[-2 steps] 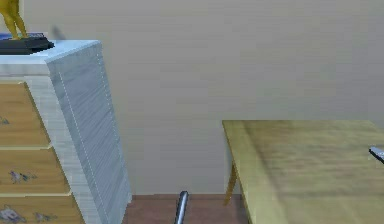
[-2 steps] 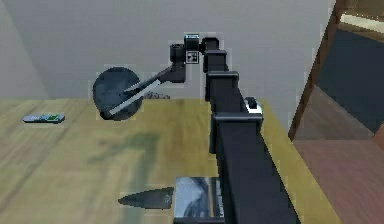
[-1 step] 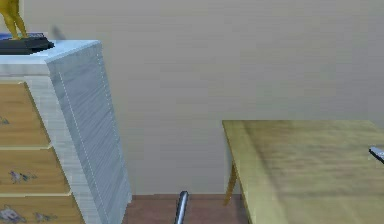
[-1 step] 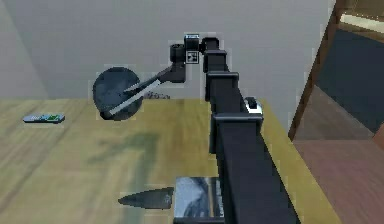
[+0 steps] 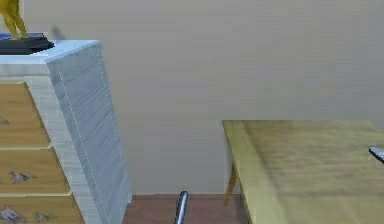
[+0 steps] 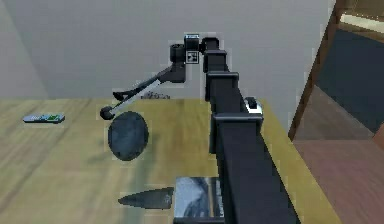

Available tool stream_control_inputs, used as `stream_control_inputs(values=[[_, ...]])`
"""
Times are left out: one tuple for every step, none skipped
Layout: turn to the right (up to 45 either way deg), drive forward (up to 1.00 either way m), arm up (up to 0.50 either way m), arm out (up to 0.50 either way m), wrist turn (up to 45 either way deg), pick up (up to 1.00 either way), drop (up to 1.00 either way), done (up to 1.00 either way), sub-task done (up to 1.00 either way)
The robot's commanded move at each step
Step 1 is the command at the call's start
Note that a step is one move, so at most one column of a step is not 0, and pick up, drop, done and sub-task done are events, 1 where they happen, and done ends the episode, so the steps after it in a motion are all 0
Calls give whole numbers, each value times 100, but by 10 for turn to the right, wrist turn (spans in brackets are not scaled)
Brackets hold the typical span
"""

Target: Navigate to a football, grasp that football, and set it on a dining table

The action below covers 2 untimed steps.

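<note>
Fingers (image 6: 132,94) slant down and left from the far end of the one arm (image 6: 235,120); how they are set cannot be told. One football (image 6: 128,137), a dark roundish ball, hangs just below their tips, clear of the wooden surface (image 6: 60,165), so it is held. The surface lies straight beneath it, so lowering should do. One small flat item (image 6: 42,118) rests well left.

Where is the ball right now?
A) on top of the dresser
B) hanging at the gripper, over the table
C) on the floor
B: the ball hangs at the far end of the gripper, clear of the table.
</note>
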Motion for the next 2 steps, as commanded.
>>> stream_control_inputs(values=[[0, 0, 0, -10, 0, 0, 0, 0, 0], [0, 0, 0, 0, 0, 0, 0, 100, 0]])
